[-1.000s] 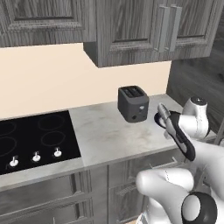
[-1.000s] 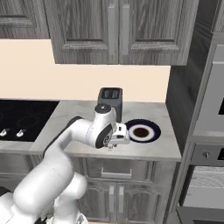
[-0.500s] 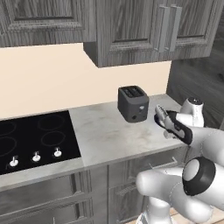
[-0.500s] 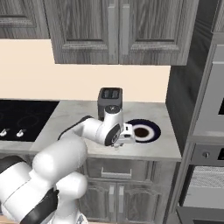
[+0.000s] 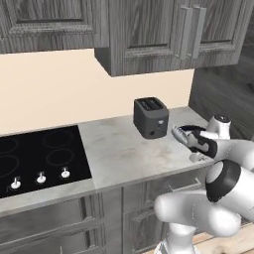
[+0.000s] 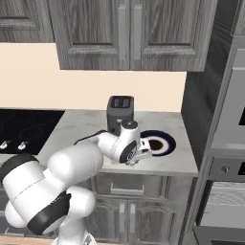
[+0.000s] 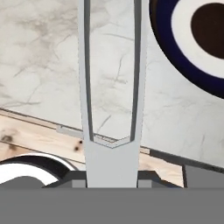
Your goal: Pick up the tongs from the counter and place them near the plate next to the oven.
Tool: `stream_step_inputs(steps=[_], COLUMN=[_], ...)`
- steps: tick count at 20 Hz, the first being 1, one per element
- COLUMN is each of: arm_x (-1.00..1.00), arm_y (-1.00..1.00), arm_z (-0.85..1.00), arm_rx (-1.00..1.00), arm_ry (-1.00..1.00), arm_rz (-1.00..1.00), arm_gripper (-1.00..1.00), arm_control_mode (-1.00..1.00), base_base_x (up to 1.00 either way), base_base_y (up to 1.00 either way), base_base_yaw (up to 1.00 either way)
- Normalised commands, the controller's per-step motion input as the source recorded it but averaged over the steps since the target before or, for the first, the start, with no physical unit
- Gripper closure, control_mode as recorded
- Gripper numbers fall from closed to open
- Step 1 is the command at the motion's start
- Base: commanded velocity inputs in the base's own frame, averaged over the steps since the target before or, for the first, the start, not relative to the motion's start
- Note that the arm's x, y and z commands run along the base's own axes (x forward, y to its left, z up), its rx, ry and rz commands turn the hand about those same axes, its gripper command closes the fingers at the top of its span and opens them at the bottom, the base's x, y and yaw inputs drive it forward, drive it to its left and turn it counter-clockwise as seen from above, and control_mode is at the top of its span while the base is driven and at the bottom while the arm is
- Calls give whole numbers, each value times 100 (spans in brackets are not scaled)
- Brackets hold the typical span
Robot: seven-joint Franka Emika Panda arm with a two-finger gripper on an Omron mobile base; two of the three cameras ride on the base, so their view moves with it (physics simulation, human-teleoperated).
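Observation:
The slim grey tongs (image 7: 111, 87) are held at their joined end, and their two arms run out over the marbled counter (image 7: 39, 57). My gripper (image 5: 194, 142) is shut on the tongs (image 5: 179, 134), just in front of the plate. The round plate (image 6: 161, 142) has a dark blue rim, a white ring and a dark centre. It lies at the counter's right end beside the oven (image 6: 225, 143). In the hand view the plate (image 7: 183, 52) sits just right of the tongs' arms. In the right base view the gripper (image 6: 139, 156) hangs near the counter's front edge, left of the plate.
A dark toaster (image 5: 151, 116) stands at the back of the counter, left of the plate. The black cooktop (image 5: 39, 156) with its knobs fills the left side. Wall cabinets (image 6: 124, 33) hang overhead. The counter's front edge (image 7: 39, 117) lies close below the tongs.
The hand has shifted slightly right and down with the tongs, staying beside the plate. The arm's elbow has swung upward behind it.

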Motion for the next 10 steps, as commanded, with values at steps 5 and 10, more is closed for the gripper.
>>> stream_step_inputs(steps=[5, 10], arm_x=[24, 53], arm_y=[-2, 0], arm_z=[-16, -13], arm_rx=[-9, -6], arm_ry=[0, 0], arm_rz=[15, 14], arm_gripper=[100, 100], arm_control_mode=[-100, -100], base_base_x=[0, 0], base_base_y=[0, 0], base_base_yaw=[0, 0])
